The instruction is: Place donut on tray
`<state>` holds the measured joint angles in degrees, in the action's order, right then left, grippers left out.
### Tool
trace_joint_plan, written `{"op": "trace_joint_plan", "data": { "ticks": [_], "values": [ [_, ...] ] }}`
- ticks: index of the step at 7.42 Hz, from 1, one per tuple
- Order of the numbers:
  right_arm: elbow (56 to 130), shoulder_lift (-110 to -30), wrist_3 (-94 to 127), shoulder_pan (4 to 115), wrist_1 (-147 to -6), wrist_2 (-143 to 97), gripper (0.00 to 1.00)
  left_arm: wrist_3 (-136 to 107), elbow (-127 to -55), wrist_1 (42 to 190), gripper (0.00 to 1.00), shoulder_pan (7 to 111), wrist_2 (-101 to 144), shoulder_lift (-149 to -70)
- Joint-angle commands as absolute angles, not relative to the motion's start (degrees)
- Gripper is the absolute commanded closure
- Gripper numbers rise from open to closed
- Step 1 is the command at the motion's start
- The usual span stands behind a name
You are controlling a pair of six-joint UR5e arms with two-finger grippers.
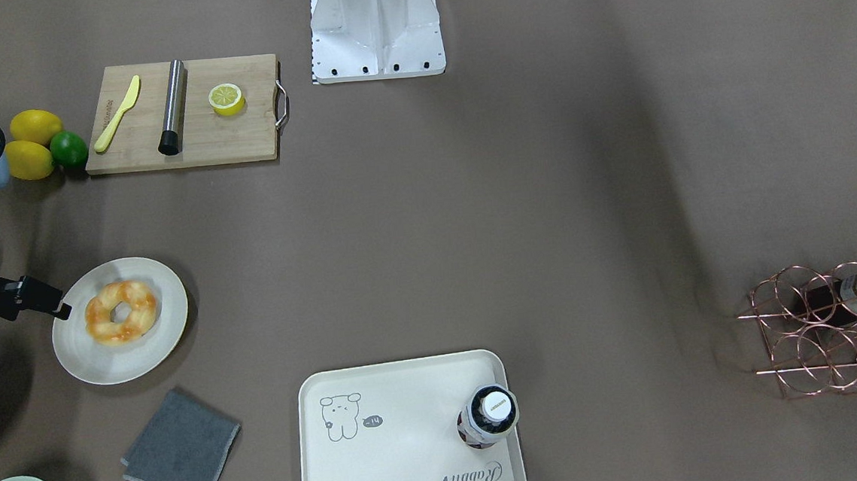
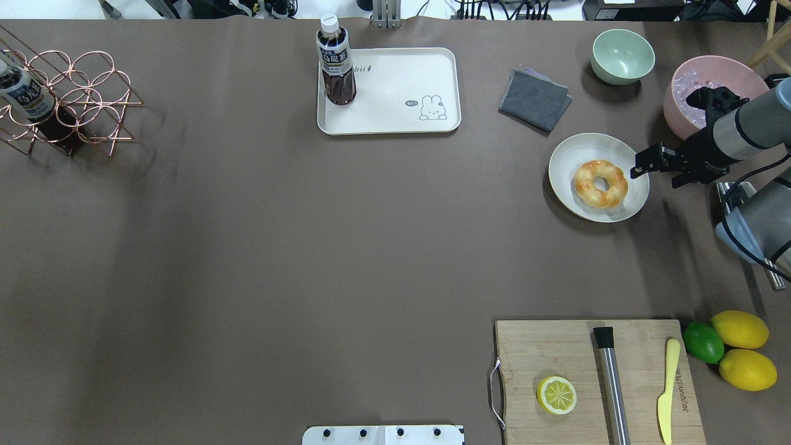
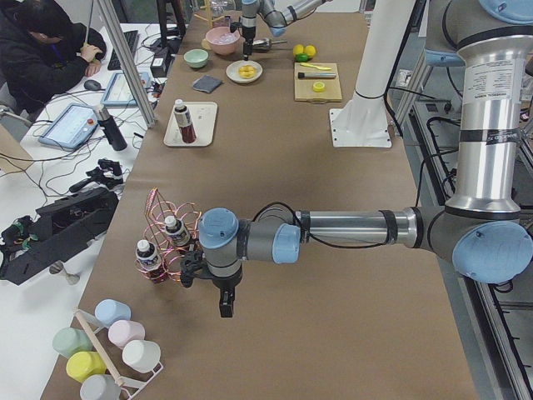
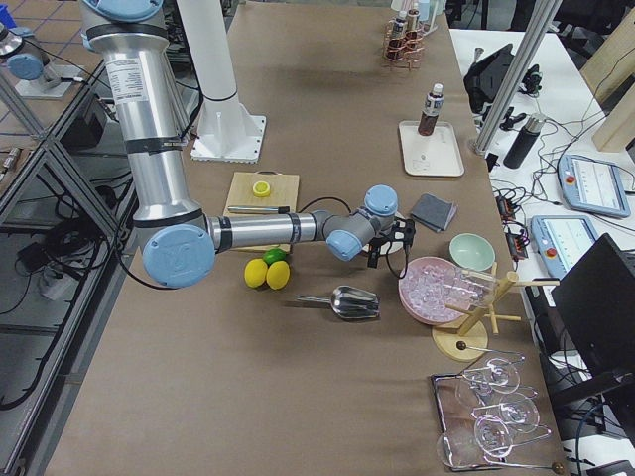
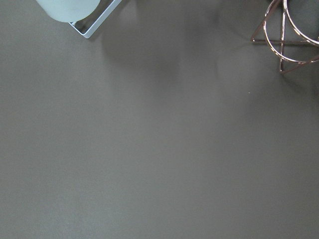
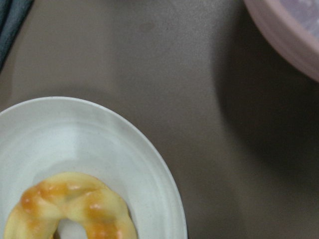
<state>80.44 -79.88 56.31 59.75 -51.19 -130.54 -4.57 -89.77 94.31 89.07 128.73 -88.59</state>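
The donut, a golden ring with orange-brown patches, lies on a round off-white plate. It also shows in the overhead view and the right wrist view. The cream tray with the rabbit drawing lies further along the table, apart from the plate. My right gripper hangs at the plate's rim beside the donut, looks open and holds nothing. My left gripper hangs low over bare table near the wire rack; I cannot tell whether it is open.
A dark drink bottle stands on one corner of the tray. A grey cloth, a green bowl and a pink bowl are near the plate. A cutting board holds a lemon half. A copper rack stands at the far end.
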Motion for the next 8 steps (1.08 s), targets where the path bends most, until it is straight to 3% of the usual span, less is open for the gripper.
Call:
{"op": "trace_joint_plan", "data": {
  "ticks": [1, 2, 4, 5, 8],
  "values": [
    [80.3, -79.9, 56.5, 57.6, -51.2, -129.2, 0.0, -4.6, -89.6, 94.3, 0.02, 89.0, 128.5, -88.5],
    [80.3, -80.0, 56.6, 57.5, -51.2, -129.2, 0.04, -4.6, -89.6, 94.3, 0.02, 89.0, 128.4, -88.5],
    [80.5, -80.4, 57.0, 57.5, -51.2, -129.3, 0.81, -4.6, -89.3, 94.4, 0.02, 89.0, 128.4, -88.5],
    [80.6, -80.4, 56.9, 57.5, -51.2, -129.3, 1.0, -4.6, -89.3, 94.3, 0.02, 89.0, 128.4, -88.5],
    [80.9, -80.3, 57.7, 57.6, -51.2, -129.3, 1.0, -4.6, -89.3, 94.4, 0.02, 89.0, 128.3, -88.5]
  ]
}}
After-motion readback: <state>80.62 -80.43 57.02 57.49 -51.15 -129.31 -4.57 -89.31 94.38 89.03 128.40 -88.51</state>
